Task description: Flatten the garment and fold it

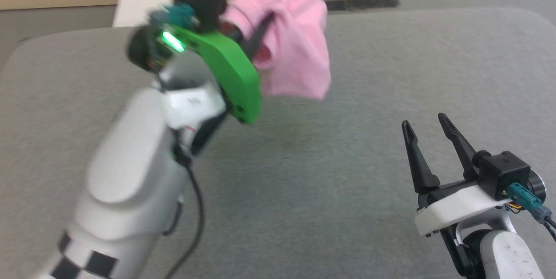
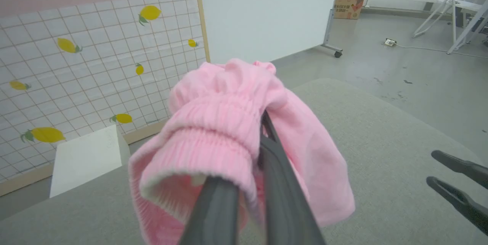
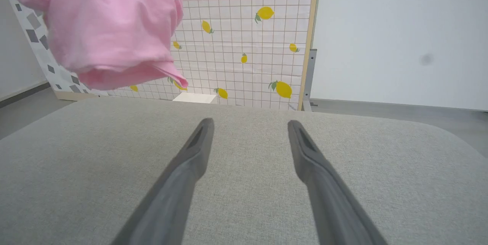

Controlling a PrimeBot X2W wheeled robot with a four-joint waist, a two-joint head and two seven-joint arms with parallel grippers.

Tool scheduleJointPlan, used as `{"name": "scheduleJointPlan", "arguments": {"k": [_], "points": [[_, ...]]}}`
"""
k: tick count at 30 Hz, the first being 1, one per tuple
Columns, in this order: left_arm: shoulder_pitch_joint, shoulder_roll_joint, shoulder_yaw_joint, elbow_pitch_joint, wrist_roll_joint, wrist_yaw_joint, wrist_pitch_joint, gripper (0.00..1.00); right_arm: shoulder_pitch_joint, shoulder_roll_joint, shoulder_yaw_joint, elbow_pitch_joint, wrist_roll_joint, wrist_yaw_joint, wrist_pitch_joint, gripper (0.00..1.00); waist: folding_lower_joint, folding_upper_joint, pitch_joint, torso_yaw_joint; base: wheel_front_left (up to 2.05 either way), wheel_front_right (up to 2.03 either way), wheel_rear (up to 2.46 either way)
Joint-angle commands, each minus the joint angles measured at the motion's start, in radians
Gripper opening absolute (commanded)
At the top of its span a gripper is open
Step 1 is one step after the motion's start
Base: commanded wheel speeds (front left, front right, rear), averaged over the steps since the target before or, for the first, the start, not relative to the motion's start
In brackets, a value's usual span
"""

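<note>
So, table (image 1: 356, 192): big grey padded top, bare underneath the garment. Presumably that's where it gets spread out, and nothing's flat or folded yet.
Left arm (image 1: 130, 174): raised over the far-left part of the table, I'd guess so the cloth hangs loose and drops open instead of sitting in a wad.
Garment (image 1: 299, 48): pink shorts, up in the air clear of the table, bunched and drooping off the left gripper.
Right gripper (image 1: 425, 119): near right, well above the table, fingers spread wide with nothing in them. Looks parked ready to catch a hanging edge.
Left gripper (image 2: 263, 126): fingers pinched together on the garment.
Waistband (image 2: 213, 123): the ribbed elastic is the bit being pinched. It's thick and grippy, so a sensible handle, and the legs dangle below.
</note>
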Motion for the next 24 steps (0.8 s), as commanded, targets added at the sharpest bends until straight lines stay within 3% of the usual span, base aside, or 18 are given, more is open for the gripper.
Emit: {"name": "scheduleJointPlan", "arguments": {"k": [1, 9, 10, 11, 17, 24], "points": [[0.031, -0.015, -0.015, 0.019, 0.021, 0.017, -0.011, 0.00, -0.018, 0.005, -0.001, 0.005, -0.008, -0.002, -0.012, 1.00, 0.0001, 0.0000, 0.062, -0.108, 0.00, 0.00, 0.00], [0.155, -0.032, -0.078, 0.196, 0.072, 0.048, -0.096, 0.00, -0.033, 0.017, 0.002, 0.024, -0.018, -0.002, -0.050, 1.00, 0.0001, 0.0000, 0.129, -0.187, 0.00, 0.00, 0.00], [0.169, -0.027, -0.083, 0.220, 0.079, 0.050, -0.105, 0.42, -0.032, 0.019, 0.000, 0.027, -0.020, -0.002, -0.054, 1.00, 0.0001, 0.0000, 0.133, -0.189, 0.00, 0.00, 0.00], [0.178, -0.023, -0.086, 0.238, 0.084, 0.053, -0.113, 1.00, -0.031, 0.019, -0.001, 0.029, -0.021, -0.002, -0.056, 1.00, 0.0001, 0.0000, 0.135, -0.188, 0.00, 0.00, 0.00], [0.210, -0.012, -0.091, 0.310, 0.089, 0.058, -0.150, 1.00, -0.025, 0.023, 0.004, 0.049, -0.030, -0.002, -0.057, 1.00, 0.0001, 0.0000, 0.114, -0.157, 0.00, 0.00, 0.00], [0.210, -0.005, -0.064, 0.280, 0.074, 0.064, -0.208, 1.00, -0.019, 0.017, -0.001, 0.062, -0.024, -0.002, -0.035, 1.00, 0.0001, 0.0000, 0.028, -0.080, 0.00, 0.00, 0.00]]}}
